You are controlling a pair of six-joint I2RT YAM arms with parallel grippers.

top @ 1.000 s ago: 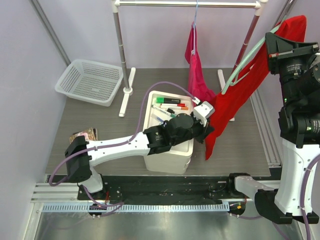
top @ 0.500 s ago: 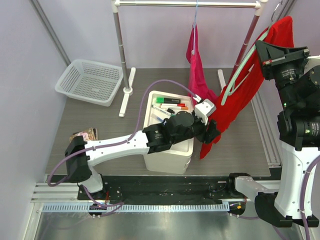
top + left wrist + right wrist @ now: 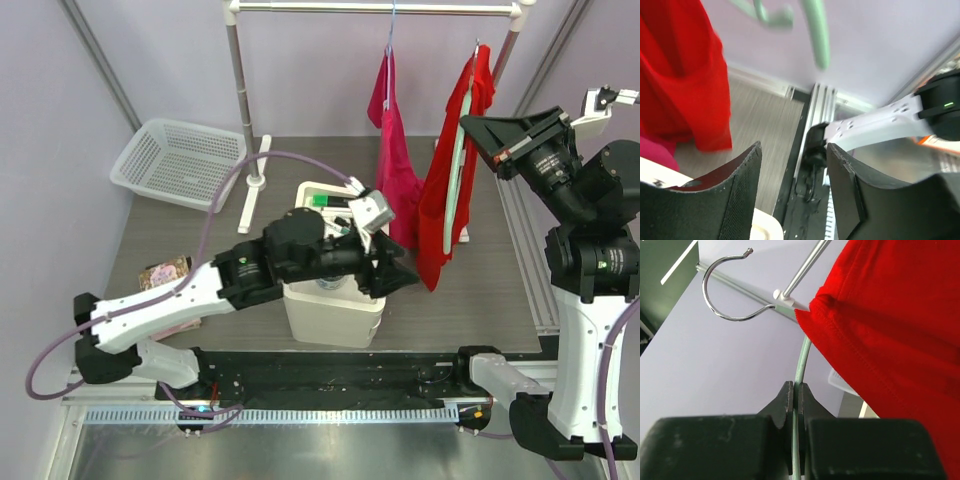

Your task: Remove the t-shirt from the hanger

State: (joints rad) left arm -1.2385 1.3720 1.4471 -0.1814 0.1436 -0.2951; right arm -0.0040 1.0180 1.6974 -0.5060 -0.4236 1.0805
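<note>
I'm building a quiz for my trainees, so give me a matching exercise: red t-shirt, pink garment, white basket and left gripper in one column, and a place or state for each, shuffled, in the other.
1. red t-shirt
2. pink garment
3. white basket
4. left gripper

A. open, holding nothing
B. at the far left of the table
C. on the green hanger pinched by the right gripper
D. hanging from the rail

Pairs: 1-C, 2-D, 3-B, 4-A
</note>
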